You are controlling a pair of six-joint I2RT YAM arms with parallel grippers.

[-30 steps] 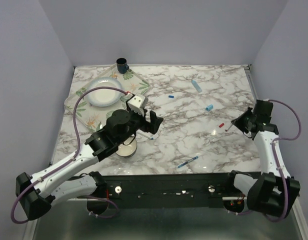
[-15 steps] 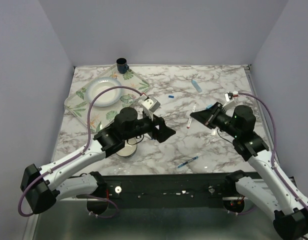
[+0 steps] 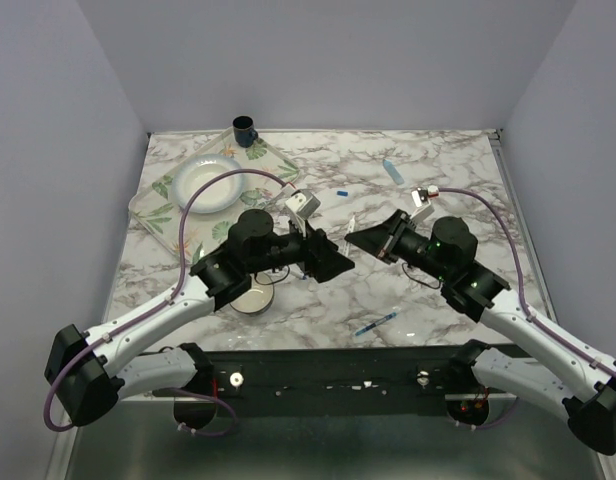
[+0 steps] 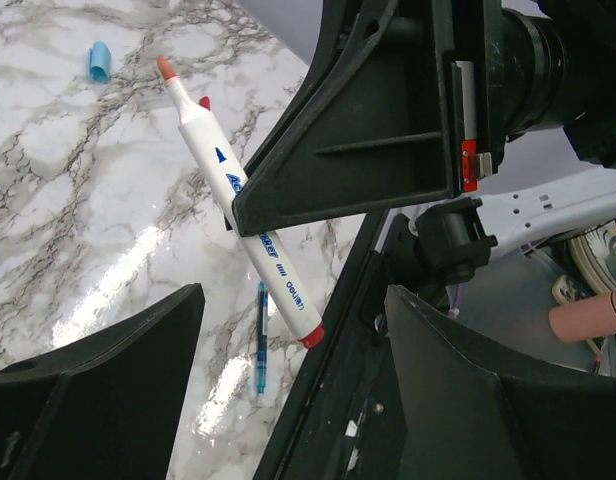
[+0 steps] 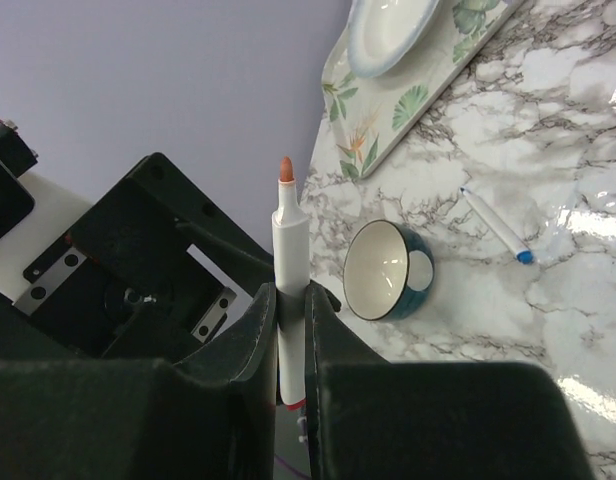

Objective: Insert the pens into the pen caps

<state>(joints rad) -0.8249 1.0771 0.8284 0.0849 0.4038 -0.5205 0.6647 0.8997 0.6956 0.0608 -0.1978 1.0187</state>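
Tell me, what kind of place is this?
Likely a robot test booth: a left arm and right arm bolted to a marble-look table, plain walls close around, the right gripper holding a red-tipped pen.

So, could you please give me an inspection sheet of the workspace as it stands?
Surface: glossy marble-pattern table.
Job's things: red-ended white pen, uncapped, in the right gripper; blue-ended white pen, slim blue pen and light blue pen lying loose; dark blue cap, light blue cap and red cap loose.
Clutter: bowl, leaf-print tray holding a plate, dark cup.
Grippers: right gripper shut on the red-ended white pen; left gripper open, facing it.
Cables: purple cables looping off both arms.
Surroundings: lavender walls; coiled cables and a pinkish cylinder beyond the table's edge.
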